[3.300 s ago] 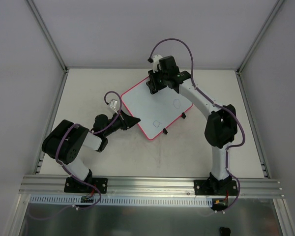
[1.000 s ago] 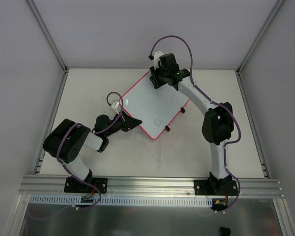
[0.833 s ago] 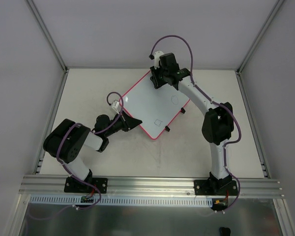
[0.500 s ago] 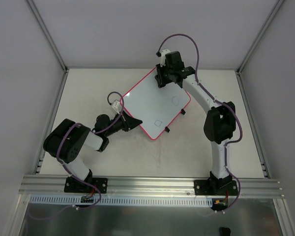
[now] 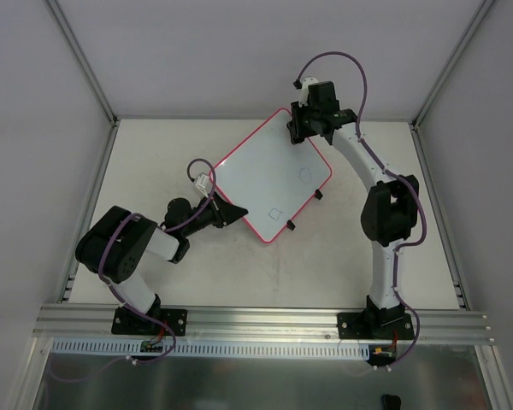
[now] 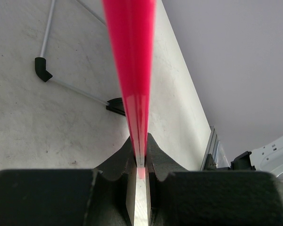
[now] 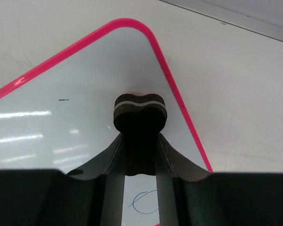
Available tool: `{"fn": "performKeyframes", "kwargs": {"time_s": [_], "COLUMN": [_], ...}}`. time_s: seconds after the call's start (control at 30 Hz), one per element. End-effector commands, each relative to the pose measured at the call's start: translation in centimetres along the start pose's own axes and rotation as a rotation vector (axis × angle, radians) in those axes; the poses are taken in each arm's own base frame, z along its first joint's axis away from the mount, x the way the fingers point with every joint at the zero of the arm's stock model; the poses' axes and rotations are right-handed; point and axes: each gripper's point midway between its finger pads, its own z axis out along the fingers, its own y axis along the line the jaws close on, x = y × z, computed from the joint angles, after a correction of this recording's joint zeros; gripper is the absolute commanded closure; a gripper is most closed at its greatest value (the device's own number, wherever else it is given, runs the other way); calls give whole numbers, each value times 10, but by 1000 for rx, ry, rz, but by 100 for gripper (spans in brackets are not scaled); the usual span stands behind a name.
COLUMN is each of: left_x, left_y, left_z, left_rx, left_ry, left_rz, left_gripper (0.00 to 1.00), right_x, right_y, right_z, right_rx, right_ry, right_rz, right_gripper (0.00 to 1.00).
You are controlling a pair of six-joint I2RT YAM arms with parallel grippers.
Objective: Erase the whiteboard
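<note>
The whiteboard (image 5: 265,175), white with a pink-red frame, lies tilted on the table; two black clips (image 5: 318,195) sit on its right edge. It carries faint blue marks: a circle (image 5: 305,174) and a small square (image 5: 274,213). My left gripper (image 5: 232,212) is shut on the board's left edge, seen as a red strip (image 6: 132,70) in the left wrist view. My right gripper (image 5: 303,130) is shut on a black eraser (image 7: 139,113) at the board's far corner (image 7: 132,23). A blue circle (image 7: 144,202) shows below the eraser.
Grey walls and aluminium posts enclose the table. A metal rail (image 5: 256,320) runs along the near edge with both arm bases. A thin rod with a black elbow (image 6: 42,68) shows in the left wrist view.
My right gripper with the eraser has moved right and away, from the board's upper left part to its far corner. The board turned slightly. The left gripper has stayed on the edge.
</note>
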Motion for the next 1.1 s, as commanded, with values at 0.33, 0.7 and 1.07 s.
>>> {"fn": "performKeyframes", "kwargs": {"time_s": [0.33,0.7,1.07], "left_x": [-34,-32,-31], "left_y": [-59,-62,-62], "left_z": [3,4,3], "left_rx": [262,275,275], "left_ry": [-124,-107,-107], "left_rz": [197,198,199], "left_gripper": [100,100,100], "right_x": [-35,-33,-22], "right_y": [60,78,49], "right_z": [-22,-17,0], "right_rx": [-124,-78,18], "right_ry": [-89,-64,-4], "right_rz": [-82,-124,-97], "right_gripper": [100,100,100]}}
